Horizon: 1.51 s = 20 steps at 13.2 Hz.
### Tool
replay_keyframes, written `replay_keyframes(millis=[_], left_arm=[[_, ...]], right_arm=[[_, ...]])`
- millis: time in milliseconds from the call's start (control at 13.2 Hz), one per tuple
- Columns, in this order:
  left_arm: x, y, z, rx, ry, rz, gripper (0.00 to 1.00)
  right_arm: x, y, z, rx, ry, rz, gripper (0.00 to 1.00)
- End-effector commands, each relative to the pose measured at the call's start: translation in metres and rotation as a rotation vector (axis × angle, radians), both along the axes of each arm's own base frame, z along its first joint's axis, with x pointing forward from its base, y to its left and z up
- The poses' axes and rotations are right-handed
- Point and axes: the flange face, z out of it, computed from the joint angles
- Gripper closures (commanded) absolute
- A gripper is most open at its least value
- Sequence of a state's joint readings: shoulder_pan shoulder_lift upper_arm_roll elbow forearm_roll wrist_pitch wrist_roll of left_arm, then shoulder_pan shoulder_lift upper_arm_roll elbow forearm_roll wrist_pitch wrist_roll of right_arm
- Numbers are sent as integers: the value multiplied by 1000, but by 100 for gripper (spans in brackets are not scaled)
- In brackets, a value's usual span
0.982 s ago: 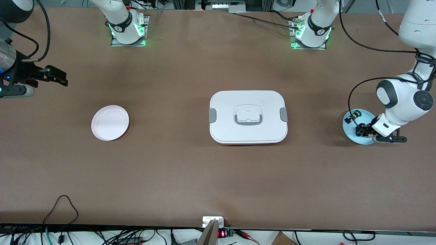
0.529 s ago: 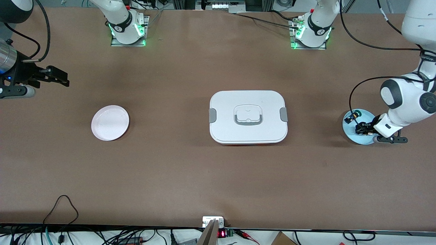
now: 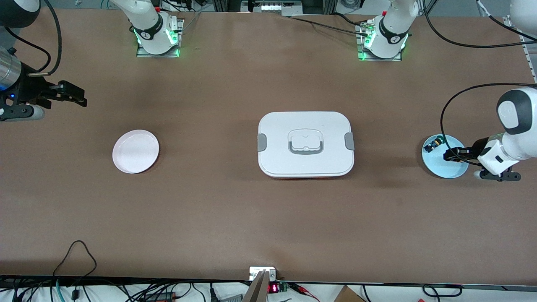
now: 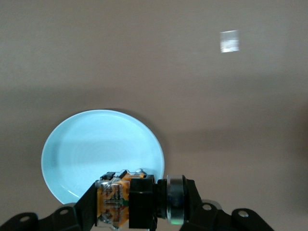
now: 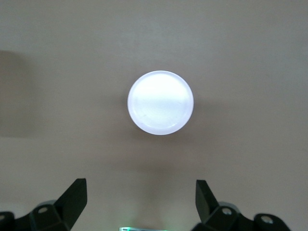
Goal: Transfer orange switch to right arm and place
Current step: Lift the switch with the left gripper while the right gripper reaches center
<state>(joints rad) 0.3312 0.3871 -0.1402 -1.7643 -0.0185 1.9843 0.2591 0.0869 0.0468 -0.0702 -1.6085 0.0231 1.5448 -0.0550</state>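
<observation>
Left gripper [image 4: 139, 202] clamps the orange switch [image 4: 115, 199] over the blue plate [image 4: 91, 149] — small, rigid, light; right gripper [image 5: 139, 197] waits wide — take its exposed body.

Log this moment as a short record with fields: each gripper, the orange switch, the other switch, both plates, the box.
left gripper: jaws shut on the orange switch, raised over the blue plate
right gripper: jaws open, empty, waiting at the right arm's end of the table
green-capped switch: lying on the blue plate
white plate: bare, toward the right arm's end
white lidded box: mid-table, lid on
handover: not yet done
</observation>
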Motion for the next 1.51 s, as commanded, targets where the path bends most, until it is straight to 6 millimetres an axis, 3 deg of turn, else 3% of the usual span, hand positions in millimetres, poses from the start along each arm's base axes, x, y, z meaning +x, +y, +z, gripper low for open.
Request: replay_keyframes(millis=[0, 302, 453, 604, 755, 982, 1209, 1360, 1435], left_arm=[[18, -52, 50, -57, -14, -121, 77], [31, -124, 98, -145, -61, -316, 78], [28, -156, 109, -279, -80, -429, 78], [27, -173, 114, -452, -130, -473, 78], [25, -199, 107, -668, -192, -560, 78], [26, -236, 96, -1011, -356, -601, 79], [30, -313, 95, -1196, -605, -626, 81], [17, -369, 59, -1324, -721, -490, 80], [14, -387, 51, -1317, -866, -517, 85]], right_arm=[[2, 2, 3, 58, 6, -3, 0], [9, 16, -16, 182, 47, -19, 0], [11, 22, -20, 191, 53, -7, 0], [15, 29, -30, 274, 72, 20, 0], [21, 31, -43, 387, 91, 14, 0], [19, 50, -61, 560, 130, -38, 0], [17, 67, -83, 782, 169, -122, 0], [16, 76, -97, 932, 213, -188, 0], [15, 80, -106, 1012, 240, -229, 0]])
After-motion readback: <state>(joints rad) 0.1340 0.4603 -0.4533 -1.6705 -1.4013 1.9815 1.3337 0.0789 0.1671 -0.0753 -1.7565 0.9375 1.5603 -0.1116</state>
